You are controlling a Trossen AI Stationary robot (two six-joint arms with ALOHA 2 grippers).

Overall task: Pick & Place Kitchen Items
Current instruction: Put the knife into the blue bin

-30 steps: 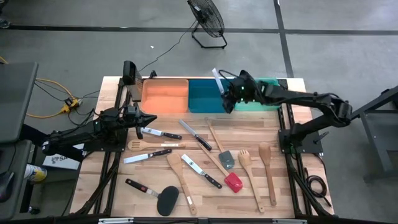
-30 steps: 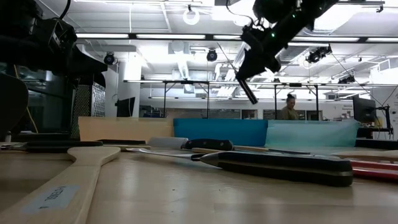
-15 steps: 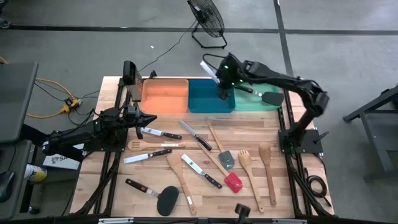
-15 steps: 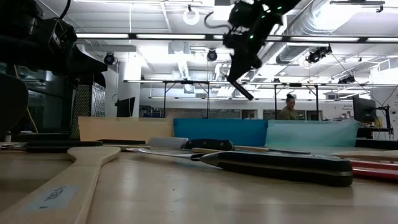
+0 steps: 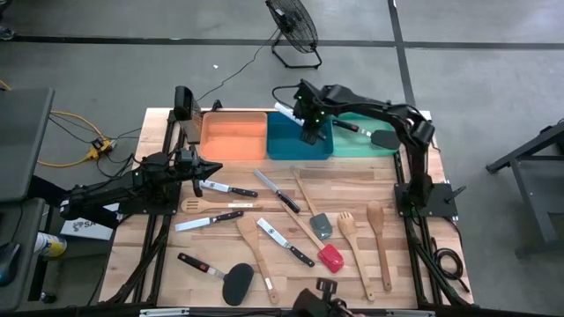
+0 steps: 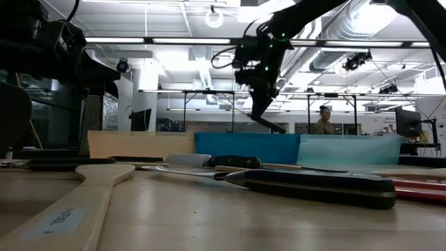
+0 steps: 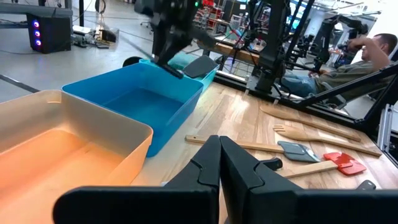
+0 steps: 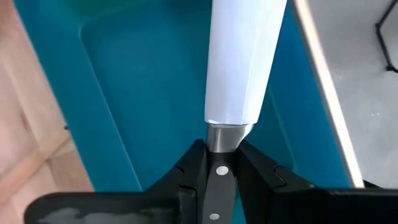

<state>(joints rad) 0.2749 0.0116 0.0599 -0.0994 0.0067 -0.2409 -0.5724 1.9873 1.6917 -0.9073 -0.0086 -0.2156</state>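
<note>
My right gripper (image 5: 307, 126) hangs over the blue bin (image 5: 300, 148) at the far edge, shut on a black-handled steel knife (image 8: 241, 68). The knife's pale blade (image 5: 284, 110) reaches toward the far left. In the low view the gripper (image 6: 259, 82) is above the bin's rim. My left gripper (image 5: 214, 167) waits shut at the table's left, pointing level, and holds nothing. Several other kitchen items lie flat on the wooden table: knives (image 5: 229, 188), wooden spoons (image 5: 257, 249), and turners with a grey head (image 5: 321, 225) and a red head (image 5: 330, 257). My right gripper pinches the knife's black handle (image 8: 218, 169) between its two fingers, just behind the steel collar where the blade starts. The fingers slant down from above and lie along the handle. The blade reaches out ahead over the blue bin's inside, and the knife is lifted clear.
An orange bin (image 5: 233, 134) stands left of the blue one and a green bin (image 5: 359, 146) right of it, with a black-headed turner (image 5: 381, 137) inside. A black spatula (image 5: 237, 283) lies near the front edge. Beyond the table's far edge there is a floor fan (image 5: 293, 26).
My right gripper has kept the knife over the blue bin. It has tipped further downward, rolled and sunk a little. The knife has stayed in the hold, clear of the bins.
</note>
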